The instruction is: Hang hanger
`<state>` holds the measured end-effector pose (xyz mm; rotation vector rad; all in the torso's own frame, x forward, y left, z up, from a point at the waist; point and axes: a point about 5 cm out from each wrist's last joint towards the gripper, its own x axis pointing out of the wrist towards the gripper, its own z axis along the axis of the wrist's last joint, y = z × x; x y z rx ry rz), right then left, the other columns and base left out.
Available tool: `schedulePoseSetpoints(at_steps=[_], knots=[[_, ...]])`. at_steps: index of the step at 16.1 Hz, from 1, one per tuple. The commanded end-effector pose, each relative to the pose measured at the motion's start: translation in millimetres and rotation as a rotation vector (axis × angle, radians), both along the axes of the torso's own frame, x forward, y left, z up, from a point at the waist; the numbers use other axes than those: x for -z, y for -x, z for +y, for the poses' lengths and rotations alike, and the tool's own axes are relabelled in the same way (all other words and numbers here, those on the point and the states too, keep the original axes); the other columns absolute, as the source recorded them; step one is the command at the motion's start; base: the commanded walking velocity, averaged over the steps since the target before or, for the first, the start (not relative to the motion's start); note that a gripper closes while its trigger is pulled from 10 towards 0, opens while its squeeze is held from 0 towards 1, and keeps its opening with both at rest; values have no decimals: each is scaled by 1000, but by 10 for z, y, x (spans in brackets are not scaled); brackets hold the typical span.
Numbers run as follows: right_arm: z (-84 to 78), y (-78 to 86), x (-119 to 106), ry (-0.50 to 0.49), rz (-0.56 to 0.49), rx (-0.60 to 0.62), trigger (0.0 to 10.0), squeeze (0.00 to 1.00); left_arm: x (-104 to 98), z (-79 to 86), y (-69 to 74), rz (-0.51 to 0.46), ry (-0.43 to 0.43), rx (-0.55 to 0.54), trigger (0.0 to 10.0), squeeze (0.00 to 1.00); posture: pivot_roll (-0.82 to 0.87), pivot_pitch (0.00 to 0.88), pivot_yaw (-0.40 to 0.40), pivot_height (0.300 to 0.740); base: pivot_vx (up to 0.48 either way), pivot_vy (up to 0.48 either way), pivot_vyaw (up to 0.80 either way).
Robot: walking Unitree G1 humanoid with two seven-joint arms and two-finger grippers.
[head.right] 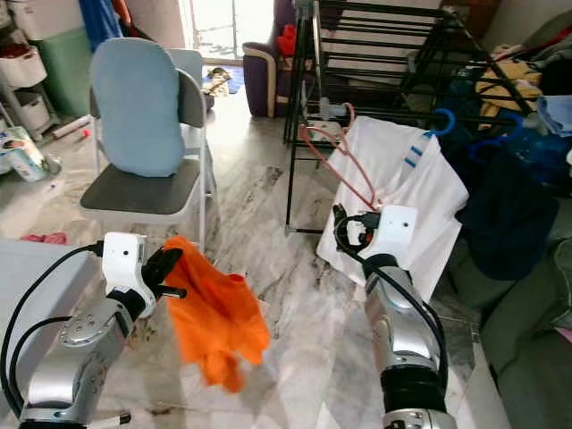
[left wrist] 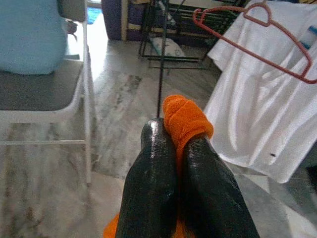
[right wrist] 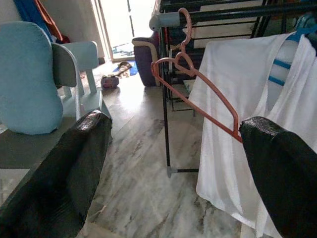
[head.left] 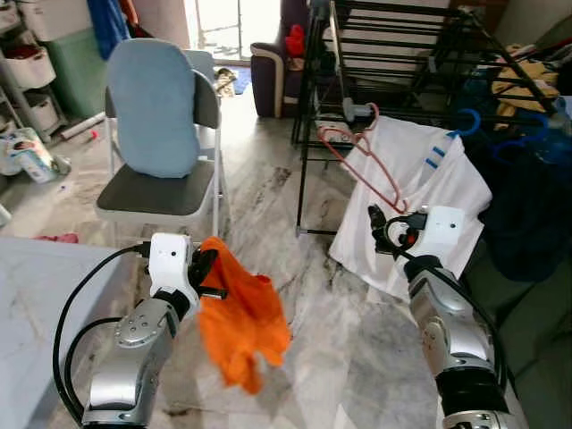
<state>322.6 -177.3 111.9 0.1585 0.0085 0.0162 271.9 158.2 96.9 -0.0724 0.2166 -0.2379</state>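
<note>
Pink hanger [head.left: 360, 161] hooked on drying rack [head.left: 393, 54] rail, at its left end, beside white shirt [head.left: 420, 201]. Right gripper [head.left: 382, 225] near it, fingers wide apart, empty. Left gripper [head.left: 207, 268] pinches orange cloth [head.left: 243, 326]. Hanging looks done; next, retreat right arm without snagging hanger.

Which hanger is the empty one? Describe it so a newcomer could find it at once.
Start at the black drying rack. On its front rail, beside the white shirt, hangs the pink hanger, tilted and bare. The neighbouring blue hanger carries the shirt.
</note>
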Motion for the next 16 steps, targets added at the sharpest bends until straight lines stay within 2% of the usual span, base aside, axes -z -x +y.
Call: schedulePoseSetpoints(at_steps=[1,3,5,8,10,12,16], knots=[[-118,29,4,-1,-6,50,10000,0,-32,-28,-17,-29,-12,-5,10000,0,-49,0,-9,740,0,0,0],[-191,108,84,-13,10,104,10000,0,-20,-68,-48,-38,-30,0,10000,0,-69,0,45,740,0,0,0],[-213,159,132,-14,17,115,10000,0,6,-111,-78,-38,-40,15,10000,0,-88,0,66,740,0,0,0],[-251,206,182,3,36,107,10000,0,34,-160,-152,-46,-42,-1,10000,0,-105,0,58,740,0,0,0],[-291,156,142,25,39,99,10000,0,72,-108,-154,-42,-55,-51,10000,0,-116,0,55,740,0,0,0],[-289,128,161,27,60,78,10000,0,146,16,-136,-33,-89,-147,10000,0,-85,0,19,740,0,0,0],[-116,28,60,46,16,21,10000,0,113,204,-104,-63,-142,-214,10000,0,-110,0,37,740,0,0,0]])
